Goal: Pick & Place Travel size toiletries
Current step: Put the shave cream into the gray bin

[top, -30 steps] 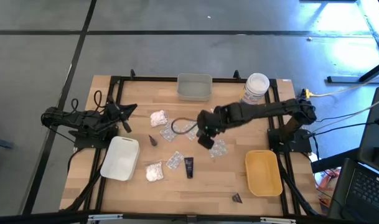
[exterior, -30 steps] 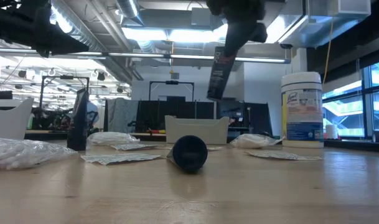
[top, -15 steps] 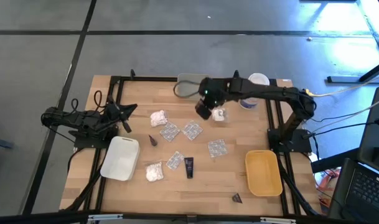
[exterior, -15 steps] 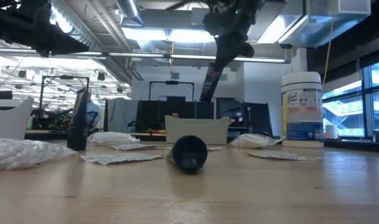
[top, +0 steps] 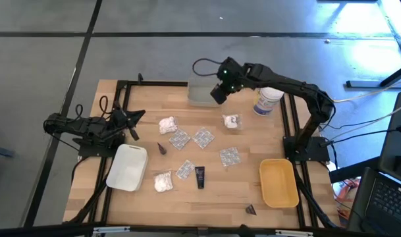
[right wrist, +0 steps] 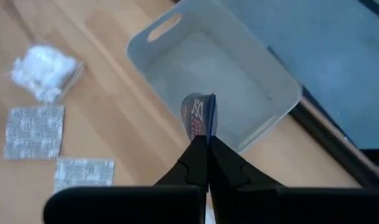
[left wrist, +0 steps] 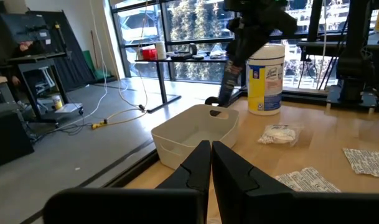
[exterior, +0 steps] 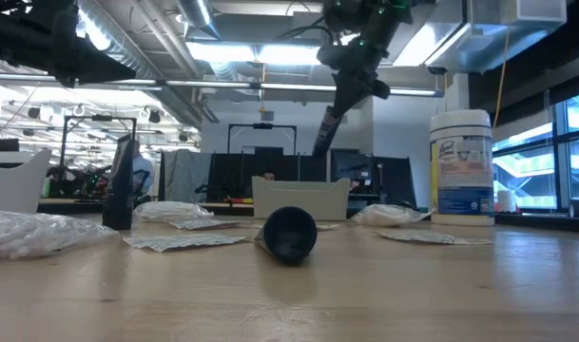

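dark tube point(right wrist: 198, 119) pinched by its flat end in the right claw point(top: 218, 92), fingers closed tight on it, tube hanging above the grey tray point(top: 199, 100) at the table's far edge. white puffy bundle point(top: 232, 121) lies on the table point(top: 220, 191) near that tray, toward the tall white jar point(top: 267, 101). silvery packets point(top: 203, 138) scattered further from the tray, mid-table. left claw point(left wrist: 210, 163) shut, empty, parked off beside the white tray point(top: 127, 167).
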You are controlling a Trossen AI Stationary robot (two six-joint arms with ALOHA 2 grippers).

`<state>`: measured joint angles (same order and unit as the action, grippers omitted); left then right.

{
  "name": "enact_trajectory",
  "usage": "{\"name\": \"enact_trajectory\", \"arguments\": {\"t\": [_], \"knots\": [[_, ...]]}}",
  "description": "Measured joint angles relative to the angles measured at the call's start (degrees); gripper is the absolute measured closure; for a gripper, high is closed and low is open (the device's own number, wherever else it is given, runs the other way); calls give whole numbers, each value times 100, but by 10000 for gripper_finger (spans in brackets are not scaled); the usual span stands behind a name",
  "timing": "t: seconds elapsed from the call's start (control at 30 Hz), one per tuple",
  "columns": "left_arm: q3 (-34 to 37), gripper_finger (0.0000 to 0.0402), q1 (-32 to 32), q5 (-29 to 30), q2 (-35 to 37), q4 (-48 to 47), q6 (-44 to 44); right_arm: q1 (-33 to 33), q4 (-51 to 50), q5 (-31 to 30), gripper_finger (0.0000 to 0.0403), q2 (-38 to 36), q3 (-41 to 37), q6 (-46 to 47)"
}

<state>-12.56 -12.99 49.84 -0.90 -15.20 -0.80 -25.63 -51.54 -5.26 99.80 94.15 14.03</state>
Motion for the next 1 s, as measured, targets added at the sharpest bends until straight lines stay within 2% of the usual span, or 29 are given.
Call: {"name": "enact_trajectory", "arguments": {"t": [0.33, 0.6, 1.0], "knots": [[0, 391, -1, 0, 0, -2, 0, -160, -323, -155, 402, 37, 905, -485], [0, 389, 0, 0, 1, -2, 0, -430, -976, -50, 402, 656, 1755, -604], [-2, 390, -2, 0, 1, -2, 0, -509, -1410, 20, 403, 1234, 1836, -660]]}}
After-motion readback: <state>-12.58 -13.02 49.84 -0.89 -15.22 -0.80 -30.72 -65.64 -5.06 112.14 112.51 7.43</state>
